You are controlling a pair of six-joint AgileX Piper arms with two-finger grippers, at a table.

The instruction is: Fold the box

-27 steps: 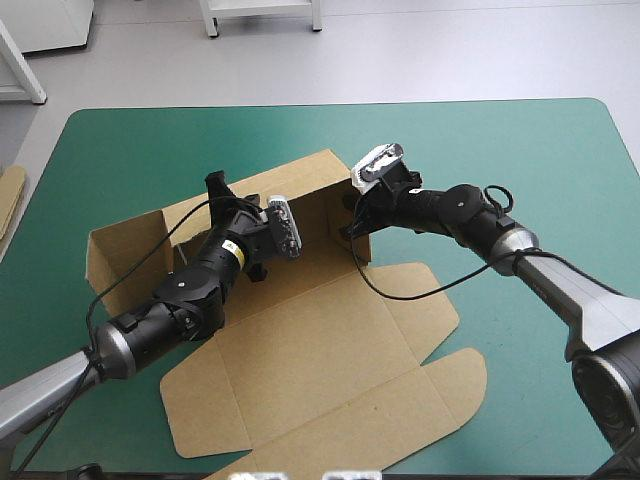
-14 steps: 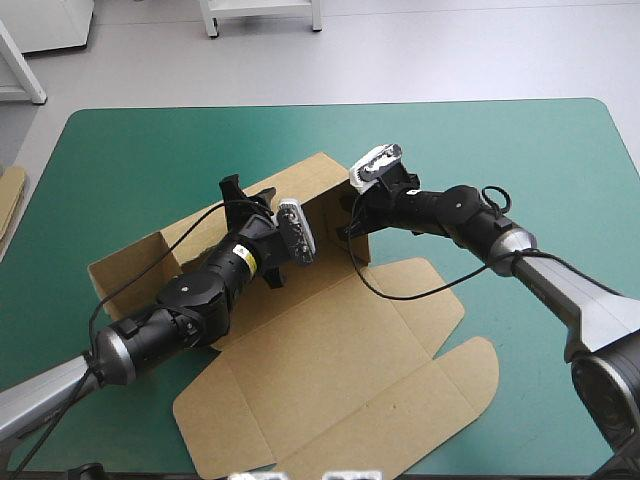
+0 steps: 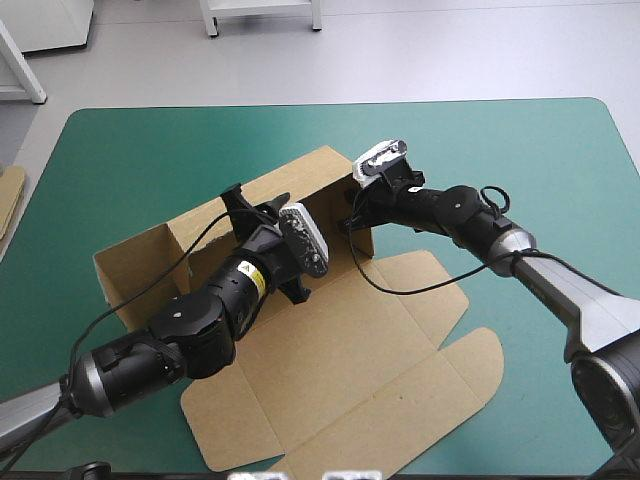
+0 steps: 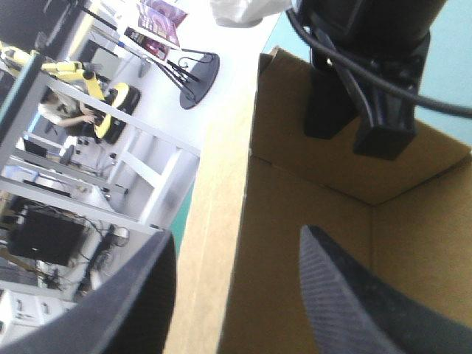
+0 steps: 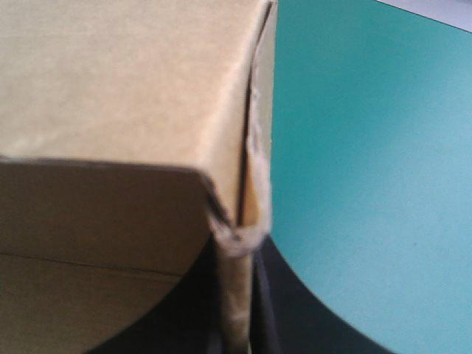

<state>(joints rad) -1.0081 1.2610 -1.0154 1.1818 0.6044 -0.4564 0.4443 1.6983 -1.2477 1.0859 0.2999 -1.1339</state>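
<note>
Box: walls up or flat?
Partly up: on the box, far and side walls stand; near panels lie flat on the table.

Bright, even light from above on the desk (image 3: 560, 140), no glare off its teal-green cover; the left arm (image 3: 190, 330) throws only a soft shadow onto the box (image 3: 330, 370). Left wrist: the floor (image 4: 228, 81) beyond burns out white, the box's inner walls sit shaded. Right wrist: one brown face lit, the next dimmer.
</note>
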